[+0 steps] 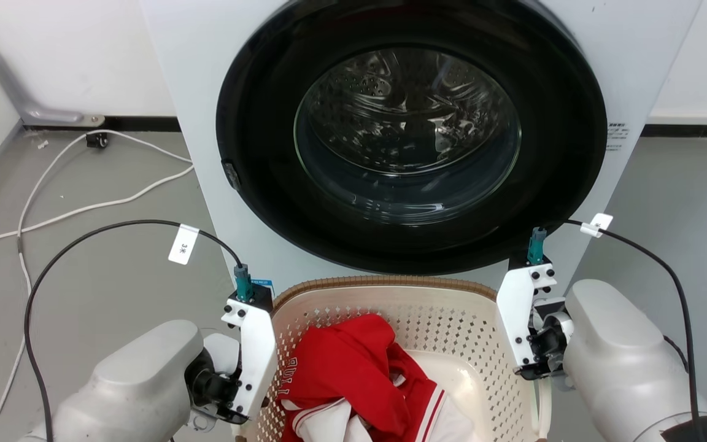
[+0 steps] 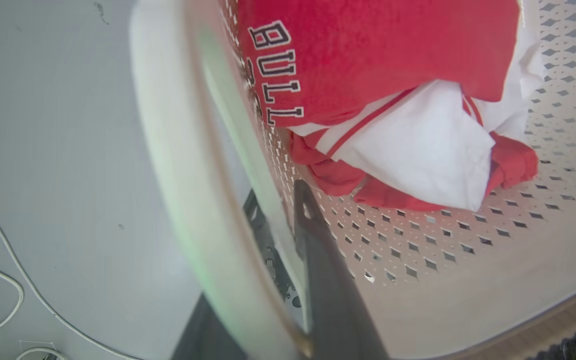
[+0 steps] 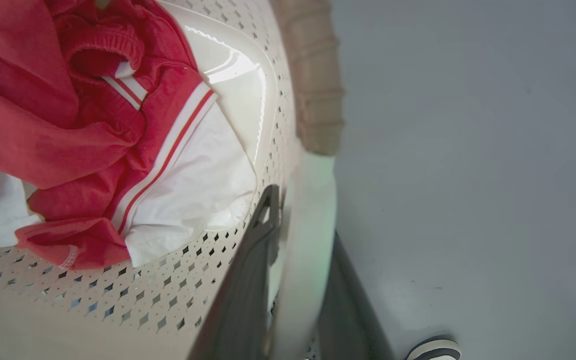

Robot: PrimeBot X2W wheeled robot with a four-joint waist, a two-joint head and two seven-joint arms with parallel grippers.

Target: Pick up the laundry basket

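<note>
Cream laundry basket (handles blurred) gripped by fingers.

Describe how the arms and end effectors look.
Both forearms, left and right, are smooth pale grey shells. Each wrist carries a white plate with black screws, a teal plug and a black cable bearing a white tag. The end effector fingers are long, flat and dark.

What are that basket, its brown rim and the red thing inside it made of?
The laundry basket looks like moulded plastic, cream and glossy: its floor glints and its walls carry even diamond holes. Its brown rim seems plastic too, only textured like weave. The red and white garment is soft cloth, by its folds and creases.
</note>
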